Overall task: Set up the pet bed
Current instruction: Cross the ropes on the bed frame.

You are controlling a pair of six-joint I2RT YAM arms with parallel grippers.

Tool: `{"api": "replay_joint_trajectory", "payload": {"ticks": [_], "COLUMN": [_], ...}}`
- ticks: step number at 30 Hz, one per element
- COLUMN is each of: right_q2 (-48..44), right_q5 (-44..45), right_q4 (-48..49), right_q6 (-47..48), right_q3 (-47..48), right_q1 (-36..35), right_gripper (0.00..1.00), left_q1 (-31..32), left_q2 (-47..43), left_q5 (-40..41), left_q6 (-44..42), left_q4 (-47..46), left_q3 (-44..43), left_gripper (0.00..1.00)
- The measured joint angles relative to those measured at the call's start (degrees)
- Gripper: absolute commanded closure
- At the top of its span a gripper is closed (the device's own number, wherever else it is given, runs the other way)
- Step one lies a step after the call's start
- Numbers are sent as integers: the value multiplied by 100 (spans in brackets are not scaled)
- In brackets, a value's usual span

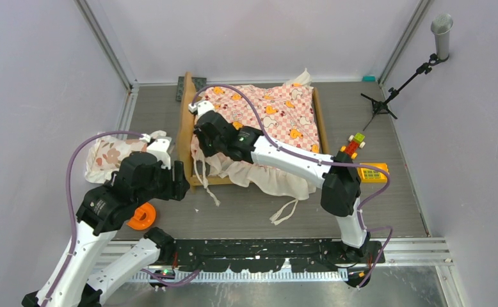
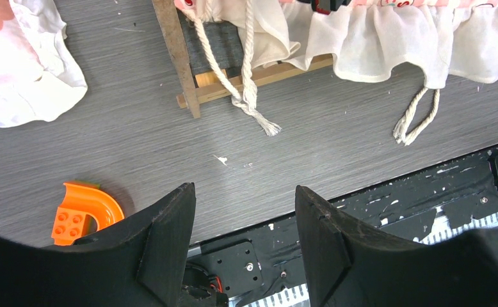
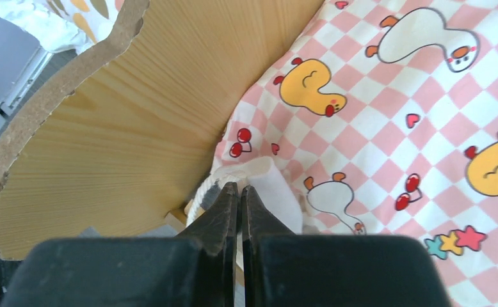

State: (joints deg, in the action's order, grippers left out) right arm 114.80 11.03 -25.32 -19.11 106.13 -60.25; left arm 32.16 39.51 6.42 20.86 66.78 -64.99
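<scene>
The pet bed (image 1: 185, 128) is a tan wooden frame with a wavy headboard (image 3: 137, 115) at the left. It is covered by a pink-checkered duck sheet (image 1: 278, 112) whose white ruffle and cords hang over the near side (image 2: 387, 45). My right gripper (image 3: 240, 187) is shut, its tips pinching the sheet's white ruffled corner next to the headboard, low at the bed's near-left corner (image 1: 201, 137). My left gripper (image 2: 244, 188) stands open and holds nothing. It hovers over bare floor in front of the bed's near-left leg (image 2: 176, 51).
A floral ruffled pillow (image 1: 109, 155) lies left of the headboard. An orange curved brick (image 1: 143, 216) sits near the left arm. Stacked bricks (image 1: 355, 144) and a yellow toy (image 1: 372, 173) are right of the bed. A microphone stand (image 1: 393, 93) is at the far right.
</scene>
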Motion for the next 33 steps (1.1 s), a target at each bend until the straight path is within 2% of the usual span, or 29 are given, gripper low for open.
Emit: {"api": "replay_joint_trajectory", "payload": {"ticks": [10,22,33], "right_q2": [153,452,461], "right_q5": [260,238,188], "right_q4": [-308,-380,-389], "right_q6": [422,426,424], "right_q3": [426,957,1067], "right_q1": [50,203,236], "right_gripper": [96,96,96], "left_q1": [0,0,0], "left_q2": [24,39,72], "left_q5": [0,2,2], "left_q6": [0,0,-2], "left_q4": [-2,-4,-4], "left_q3": [0,0,0], "left_gripper": [40,40,40]}}
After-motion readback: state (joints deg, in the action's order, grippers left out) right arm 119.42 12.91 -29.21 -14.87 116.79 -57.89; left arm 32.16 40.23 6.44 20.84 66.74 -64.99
